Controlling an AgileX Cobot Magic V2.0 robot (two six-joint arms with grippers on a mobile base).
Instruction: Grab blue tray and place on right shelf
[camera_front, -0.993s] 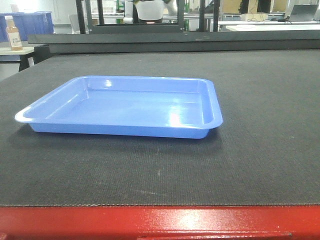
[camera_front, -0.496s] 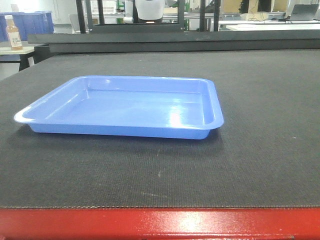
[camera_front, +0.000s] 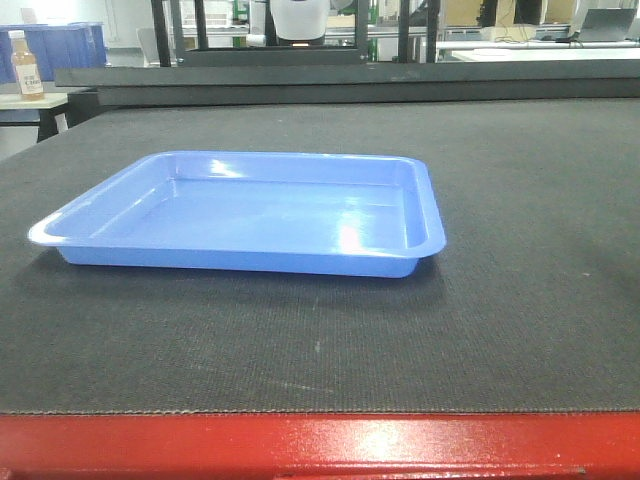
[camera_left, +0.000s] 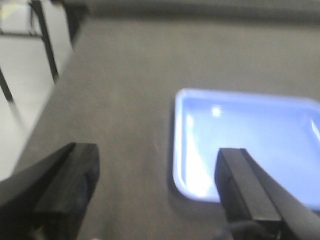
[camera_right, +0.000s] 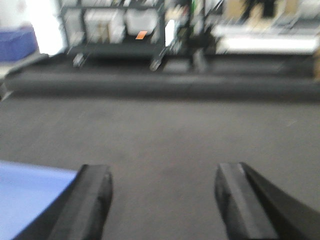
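Observation:
The blue tray (camera_front: 250, 212) lies flat and empty on the dark mat, left of centre in the front view. In the left wrist view the tray (camera_left: 250, 140) sits right of centre, and my left gripper (camera_left: 157, 170) hangs open above the mat by the tray's near left corner, its right finger over the tray's rim. My right gripper (camera_right: 162, 187) is open over bare mat, with a corner of the tray (camera_right: 30, 195) just left of its left finger. Neither gripper shows in the front view. The right shelf is out of view.
The dark mat (camera_front: 520, 260) covers a red-framed table (camera_front: 320, 445). A raised dark ledge (camera_front: 400, 85) runs along the far side. A bottle (camera_front: 26, 66) stands on a side table at far left, with dark-blue bins (camera_front: 70, 45) behind. The mat's left edge (camera_left: 55, 100) drops to the floor.
Almost nothing has moved in the front view; the tray stays in place, with only a tiny shift of the picture.

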